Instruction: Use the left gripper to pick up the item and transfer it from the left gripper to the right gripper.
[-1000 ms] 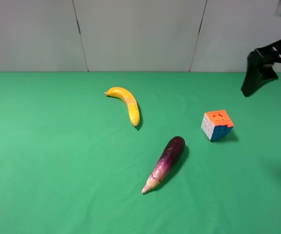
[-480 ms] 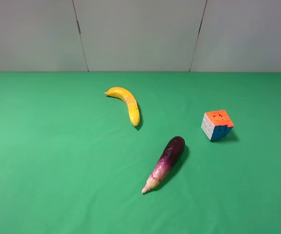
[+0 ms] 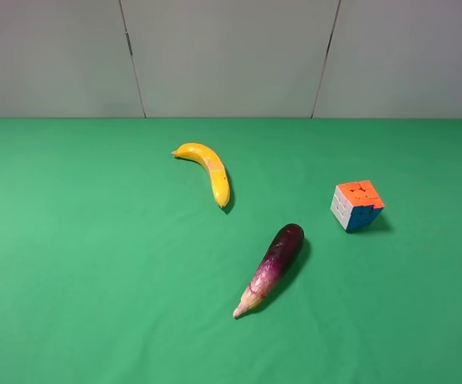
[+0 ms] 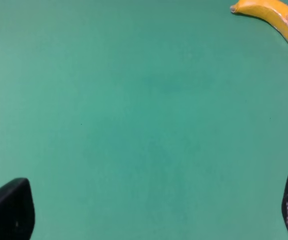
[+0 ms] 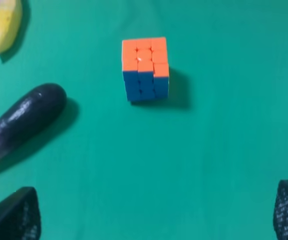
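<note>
I'm seeing the small 3x3 puzzle cube (image 3: 357, 205) sitting on the green cloth-covered worktop (image 3: 94, 264), orange face up, white and blue sides facing the high camera, out on the right side and untouched. The yellow curved banana (image 3: 207, 170) is lying near the middle toward the back, well apart from the cube. The dark purple aubergine (image 3: 271, 267) is lying between them and nearer the front edge, its pale stem end pointing toward the front-left. None of the three are touching.

Neither arm is showing in the high view. In the left wrist view the black left gripper (image 4: 148, 210) is hanging over bare green cloth with its two fingertips spread wide, nothing between them; only the banana's tip is peeking in at the frame corner. In the right wrist view the black right gripper (image 5: 153, 215) is also standing wide apart and empty, looking down at the cube, with the aubergine and the banana end off to one side. The cube is sitting clear of both fingertips, not gripped by anything
</note>
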Available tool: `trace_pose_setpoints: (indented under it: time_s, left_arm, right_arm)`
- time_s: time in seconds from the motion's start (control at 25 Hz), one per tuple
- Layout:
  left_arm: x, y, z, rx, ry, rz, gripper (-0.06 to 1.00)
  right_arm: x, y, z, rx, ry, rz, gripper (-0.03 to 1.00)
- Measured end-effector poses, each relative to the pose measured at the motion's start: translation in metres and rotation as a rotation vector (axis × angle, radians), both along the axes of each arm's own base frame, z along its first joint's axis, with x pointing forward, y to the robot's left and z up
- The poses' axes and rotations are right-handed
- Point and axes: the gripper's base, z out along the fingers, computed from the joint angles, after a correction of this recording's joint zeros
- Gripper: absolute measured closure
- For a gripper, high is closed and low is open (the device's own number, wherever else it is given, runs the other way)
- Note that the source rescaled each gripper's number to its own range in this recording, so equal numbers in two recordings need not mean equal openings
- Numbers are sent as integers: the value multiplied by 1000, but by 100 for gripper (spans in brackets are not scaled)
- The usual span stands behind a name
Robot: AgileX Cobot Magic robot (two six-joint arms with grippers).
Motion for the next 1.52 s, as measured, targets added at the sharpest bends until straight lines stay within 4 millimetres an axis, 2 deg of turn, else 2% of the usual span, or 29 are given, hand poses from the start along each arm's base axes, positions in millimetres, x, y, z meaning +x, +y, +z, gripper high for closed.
trace_pose_setpoints:
  time_s: [0.16,1.24,1.52]
  left_arm:
    - [0,0,0,0,0,0,-6]
    - [0,0,0,0,0,0,-6]
    - [0,0,0,0,0,0,-6]
  right_arm:
    - [-8,-2,-1,17,-69,-1,-3]
    - [-8,-2,0,22,-74,-3,-3]
    - [-8,-2,0,19,-76,-129,-3]
